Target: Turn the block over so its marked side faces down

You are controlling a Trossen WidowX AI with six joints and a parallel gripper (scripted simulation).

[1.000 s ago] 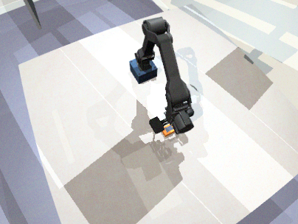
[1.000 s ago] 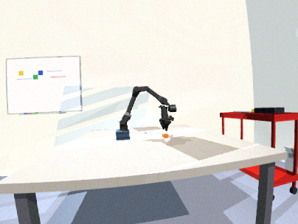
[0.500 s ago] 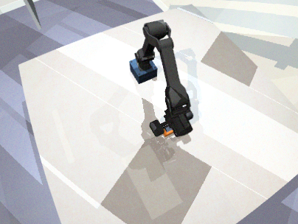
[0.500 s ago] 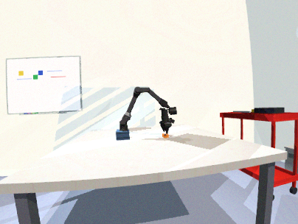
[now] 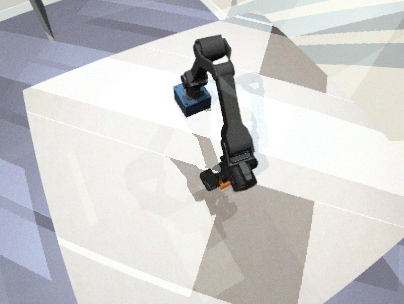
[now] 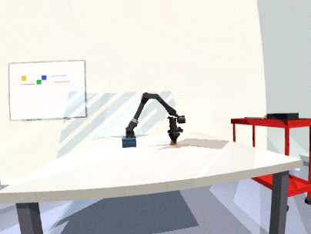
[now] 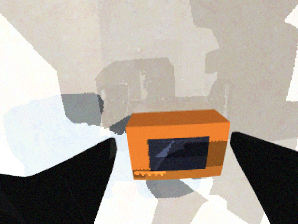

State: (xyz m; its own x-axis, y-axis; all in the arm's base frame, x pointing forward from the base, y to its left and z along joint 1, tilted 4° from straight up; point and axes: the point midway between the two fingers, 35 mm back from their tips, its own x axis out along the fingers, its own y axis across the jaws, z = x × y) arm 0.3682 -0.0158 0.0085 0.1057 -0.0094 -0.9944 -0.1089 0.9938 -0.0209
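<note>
The orange block (image 5: 225, 184) (image 6: 174, 143) (image 7: 171, 132) rests on the table (image 5: 115, 220) (image 6: 146, 169). Its dark rectangular marked panel (image 7: 178, 154) faces up toward the wrist camera. My gripper (image 5: 224, 180) (image 6: 174, 142) (image 7: 174, 141) points down over the block and is open. In the wrist view one fingertip stands at each short end of the block, with a narrow gap on both sides, so nothing is gripped. In the top view the gripper hides most of the block, and in the exterior view only a small orange part shows under the fingers.
The arm's blue base (image 5: 198, 105) (image 6: 129, 142) stands on the table behind the block. Shadows of the arm fall across the table around the block. A red cart (image 6: 269, 122) stands beyond the table at the right, and a whiteboard (image 6: 48, 100) hangs on the wall.
</note>
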